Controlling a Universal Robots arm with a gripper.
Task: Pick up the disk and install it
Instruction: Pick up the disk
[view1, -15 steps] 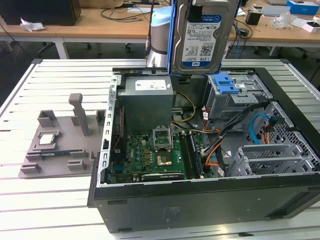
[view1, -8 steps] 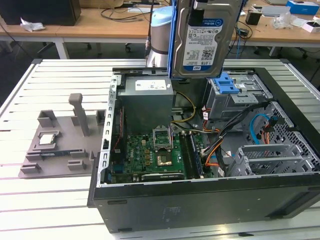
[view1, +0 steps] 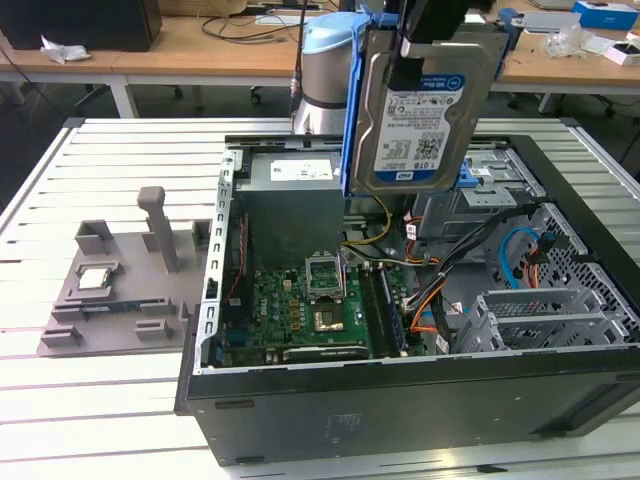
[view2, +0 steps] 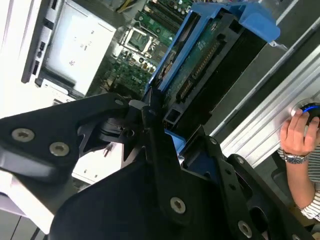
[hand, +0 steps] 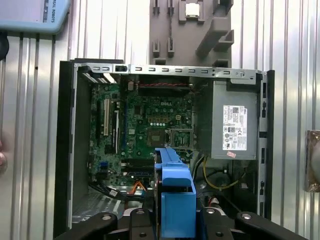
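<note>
The disk (view1: 422, 112) hangs upright above the back of the open computer case (view1: 400, 400), its blue-and-white label facing the exterior view and blue carrier rails (view1: 351, 120) along its sides. My gripper (view1: 428, 45) is shut on its upper part from above. In the second wrist view the disk (view2: 200, 65) is seen edge-on, green circuit side showing, clamped between the black fingers (view2: 150, 125). The first wrist view looks down the blue carrier (hand: 175, 195) at the case interior beneath it.
Inside the case lie the motherboard (view1: 300, 300), the grey power-supply box (view1: 290, 195), cables and a metal drive bay (view1: 480, 200). A grey fixture (view1: 120, 300) with a small chip (view1: 95, 280) stands at the exterior view's left. A person's hand (view2: 300, 135) rests at the table edge.
</note>
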